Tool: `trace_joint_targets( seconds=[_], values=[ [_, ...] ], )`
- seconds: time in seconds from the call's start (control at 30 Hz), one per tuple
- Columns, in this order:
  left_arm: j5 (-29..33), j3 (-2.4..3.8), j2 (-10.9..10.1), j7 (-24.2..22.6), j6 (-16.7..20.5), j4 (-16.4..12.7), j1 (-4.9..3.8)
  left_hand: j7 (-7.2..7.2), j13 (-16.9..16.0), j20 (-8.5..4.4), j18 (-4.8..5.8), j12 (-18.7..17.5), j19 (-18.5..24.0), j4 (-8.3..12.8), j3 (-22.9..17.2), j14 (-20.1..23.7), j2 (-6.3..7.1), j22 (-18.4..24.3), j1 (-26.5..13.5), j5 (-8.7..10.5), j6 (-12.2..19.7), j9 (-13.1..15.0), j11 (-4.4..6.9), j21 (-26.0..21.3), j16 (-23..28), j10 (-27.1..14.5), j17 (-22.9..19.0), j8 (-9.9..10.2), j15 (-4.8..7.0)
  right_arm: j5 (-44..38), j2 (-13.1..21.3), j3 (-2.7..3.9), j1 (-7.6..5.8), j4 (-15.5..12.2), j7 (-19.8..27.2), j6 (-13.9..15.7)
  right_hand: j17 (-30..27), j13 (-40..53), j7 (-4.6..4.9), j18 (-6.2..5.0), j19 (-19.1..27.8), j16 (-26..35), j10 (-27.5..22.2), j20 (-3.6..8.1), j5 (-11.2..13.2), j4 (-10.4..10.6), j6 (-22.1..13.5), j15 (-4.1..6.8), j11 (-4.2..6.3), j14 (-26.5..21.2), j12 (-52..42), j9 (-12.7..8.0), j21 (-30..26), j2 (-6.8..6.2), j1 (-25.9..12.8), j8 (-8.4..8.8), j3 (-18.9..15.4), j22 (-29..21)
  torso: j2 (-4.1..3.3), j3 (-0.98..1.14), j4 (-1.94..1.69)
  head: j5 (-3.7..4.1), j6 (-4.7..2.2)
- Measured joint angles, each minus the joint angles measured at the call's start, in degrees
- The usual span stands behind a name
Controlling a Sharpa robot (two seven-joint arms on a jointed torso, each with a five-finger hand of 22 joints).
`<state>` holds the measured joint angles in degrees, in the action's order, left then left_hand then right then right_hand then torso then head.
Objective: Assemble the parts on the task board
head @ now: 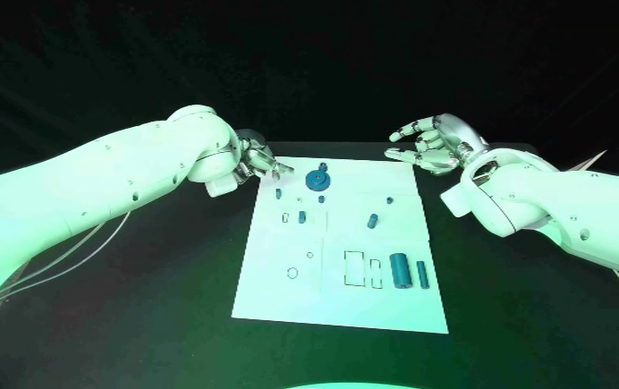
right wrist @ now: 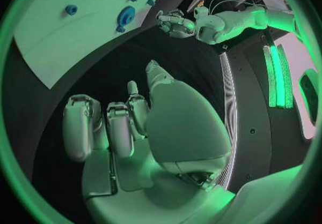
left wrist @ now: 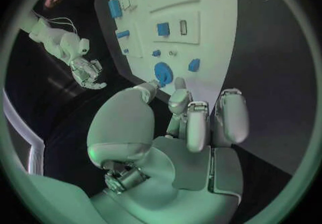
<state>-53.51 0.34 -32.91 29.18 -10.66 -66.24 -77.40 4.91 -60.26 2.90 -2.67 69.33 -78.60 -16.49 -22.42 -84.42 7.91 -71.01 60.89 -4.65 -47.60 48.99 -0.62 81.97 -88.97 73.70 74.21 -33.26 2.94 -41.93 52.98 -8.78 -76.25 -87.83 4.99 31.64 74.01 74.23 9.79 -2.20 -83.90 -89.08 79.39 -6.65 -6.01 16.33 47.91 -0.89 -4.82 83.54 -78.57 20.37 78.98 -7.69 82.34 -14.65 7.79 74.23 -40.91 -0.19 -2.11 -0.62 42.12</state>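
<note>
Here the left hand (head: 258, 161) and right hand (head: 432, 143) hover empty, fingers apart, beside the task board (head: 338, 304).

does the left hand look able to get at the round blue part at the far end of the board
Probably yes. The left hand hovers at the task board's far left corner holding nothing, and the round blue part lies just beside its fingertips with nothing between them.
</note>
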Motion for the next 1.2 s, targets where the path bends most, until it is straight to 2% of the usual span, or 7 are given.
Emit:
trace_joint_targets(
  seconds=[0.37,0.5,0.53,0.87,0.97,1.03,1.2],
  values=[
    [-2.3,-0.83,2.8,-0.2,-1.2,5.0,-0.05,0.01,0.6,0.01,-0.01,-0.5,0.0,0.4,0.4,0.5,-0.23,0.3,0.2,0.0,0.0,-0.5,-0.41,0.0,0.0,-0.4,0.0,0.7,-0.49,0.0,-0.1,0.0,0.01,0.0,0.0,0.0,0.0,0.0,0.07,0.0,0.0,0.0,0.0,0.0,0.0,0.0,-0.1,0.0,0.0,0.0,0.0,0.0,0.0,0.0,0.0,0.0,0.0,0.0,-0.12,-0.08,0.13,-0.21,0.25],
    [-3.0,-1.32,3.5,-0.2,-1.7,6.8,-0.01,0.02,1.0,0.7,-0.12,-1.0,0.7,0.4,0.4,0.5,-0.23,0.4,0.2,0.0,0.0,-0.5,-0.42,-0.5,0.0,-0.4,0.0,0.7,-0.49,0.0,-0.1,0.0,0.01,0.0,0.0,0.0,0.0,0.0,0.07,0.0,0.0,0.0,0.0,0.0,0.0,0.0,-0.1,0.0,0.0,0.0,0.0,0.0,0.0,0.0,0.0,0.0,0.0,0.0,-0.13,-0.11,0.11,-0.25,0.39],
    [-3.0,-1.41,3.6,-0.3,-1.7,7.1,0.0,0.02,1.1,0.7,-1.23,-1.0,0.7,0.4,0.4,0.5,-0.23,0.4,0.2,0.0,0.0,-0.5,-0.59,-0.5,0.0,-0.6,0.0,0.7,-0.49,0.0,-0.1,0.0,0.01,0.0,0.0,0.0,0.0,0.0,0.07,0.0,0.0,0.0,0.0,0.0,0.0,0.0,-0.1,0.0,0.0,0.0,0.0,0.0,0.0,0.0,0.0,0.0,0.0,0.0,-0.13,-0.11,0.09,-0.25,0.41],
    [-3.4,-2.07,4.6,-0.6,-3.7,8.9,0.18,0.62,1.7,0.72,-1.29,-1.0,0.7,0.4,0.5,0.5,-0.23,1.0,0.2,0.0,0.6,-1.2,-0.58,-0.7,0.0,-2.3,0.0,1.9,-0.51,0.0,-0.2,0.0,0.01,0.0,0.0,0.0,0.0,0.0,0.07,0.0,0.0,0.0,0.0,0.0,0.0,0.0,-0.1,0.0,0.0,0.0,0.0,0.0,0.0,0.0,0.0,0.0,0.0,0.0,-0.13,-0.14,0.14,-0.41,0.66],
    [-3.4,-2.21,4.7,-0.7,-4.3,9.4,0.26,0.66,2.6,1.32,-1.29,-1.8,1.3,-0.2,4.1,0.5,-0.45,1.7,0.5,0.0,0.6,-2.1,-1.02,-0.7,0.0,-2.7,0.0,3.3,-0.55,0.0,-0.2,0.0,0.01,0.0,0.1,-0.1,0.0,0.0,0.07,0.0,0.0,0.0,0.0,0.0,0.0,0.0,-0.1,0.0,0.0,0.0,0.0,0.0,0.0,0.0,0.0,0.0,0.0,0.0,-0.11,-0.12,0.13,-0.41,0.73],
    [-3.4,-2.26,4.8,-0.8,-4.6,9.7,0.31,1.24,2.6,1.32,-1.28,-1.8,1.3,-0.2,4.1,1.0,-0.44,1.7,0.5,0.0,1.2,-3.0,-1.02,-0.7,0.0,-2.7,0.0,3.4,-1.39,0.0,-0.2,0.0,0.01,0.0,0.1,-0.1,0.0,0.0,0.07,0.0,0.0,0.0,0.0,0.0,0.0,0.0,-0.1,0.0,0.0,0.0,0.0,0.0,0.0,0.0,0.0,0.0,0.0,0.0,-0.1,-0.12,0.13,-0.38,0.75],
    [-3.4,-2.44,4.9,-1.0,-5.4,10.0,0.38,1.33,3.0,1.63,-1.29,-2.0,1.6,-0.2,4.1,1.0,-0.6,1.9,1.1,0.0,1.1,-3.3,-1.41,-1.1,0.0,-3.1,0.0,4.0,-1.41,0.0,-0.2,0.0,0.01,0.0,0.1,-0.1,0.0,0.0,0.07,0.0,0.0,0.0,0.0,0.0,0.0,0.0,-0.1,0.0,0.0,0.0,0.0,0.0,0.0,0.0,0.0,0.0,0.0,0.0,-0.07,-0.11,0.12,-0.37,0.84]
  ],
)
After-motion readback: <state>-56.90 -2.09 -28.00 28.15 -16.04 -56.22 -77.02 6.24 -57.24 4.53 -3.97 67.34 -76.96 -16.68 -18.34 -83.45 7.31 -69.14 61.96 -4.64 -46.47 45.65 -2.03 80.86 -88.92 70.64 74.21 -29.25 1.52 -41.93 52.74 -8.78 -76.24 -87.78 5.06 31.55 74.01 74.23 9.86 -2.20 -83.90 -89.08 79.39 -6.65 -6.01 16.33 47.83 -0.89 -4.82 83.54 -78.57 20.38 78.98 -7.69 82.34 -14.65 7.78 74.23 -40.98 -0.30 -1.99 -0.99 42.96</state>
